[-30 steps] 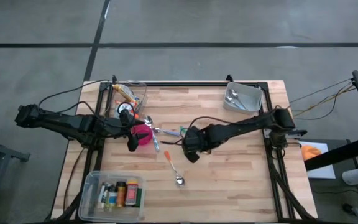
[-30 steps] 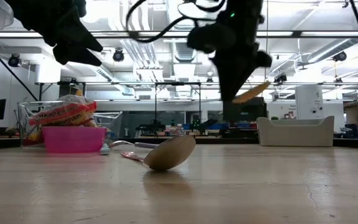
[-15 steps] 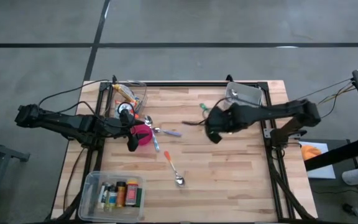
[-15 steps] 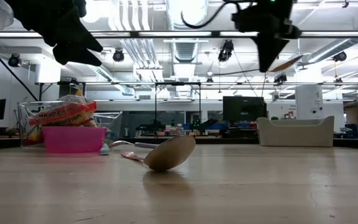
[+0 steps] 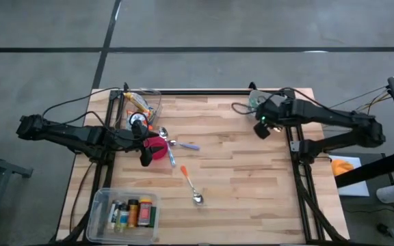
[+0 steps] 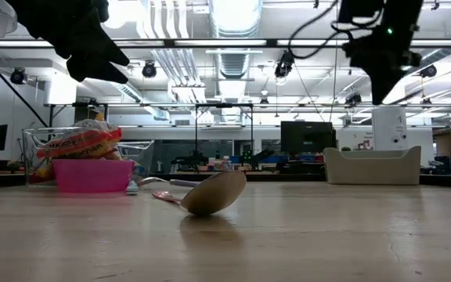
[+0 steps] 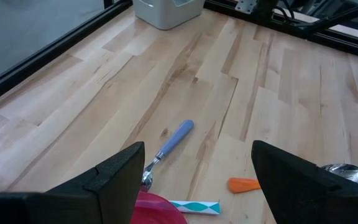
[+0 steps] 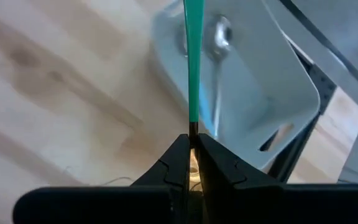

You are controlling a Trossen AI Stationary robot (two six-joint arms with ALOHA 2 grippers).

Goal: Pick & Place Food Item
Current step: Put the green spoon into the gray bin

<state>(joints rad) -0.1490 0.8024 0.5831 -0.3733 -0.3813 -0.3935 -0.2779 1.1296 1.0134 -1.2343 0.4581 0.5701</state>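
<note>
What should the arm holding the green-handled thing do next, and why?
Probably carry it a little farther over the grey bin and lower it. The right gripper is shut on the green-handled utensil, which hangs at the bin's edge, where another utensil already lies.

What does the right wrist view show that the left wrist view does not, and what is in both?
Only the right wrist view shows the right hand shut on a green-handled utensil above the grey bin's inside. Only the left wrist view shows the open left hand, the pink bowl, the blue-handled spoon and an orange handle. Both show the grey bin and wooden table.
</note>
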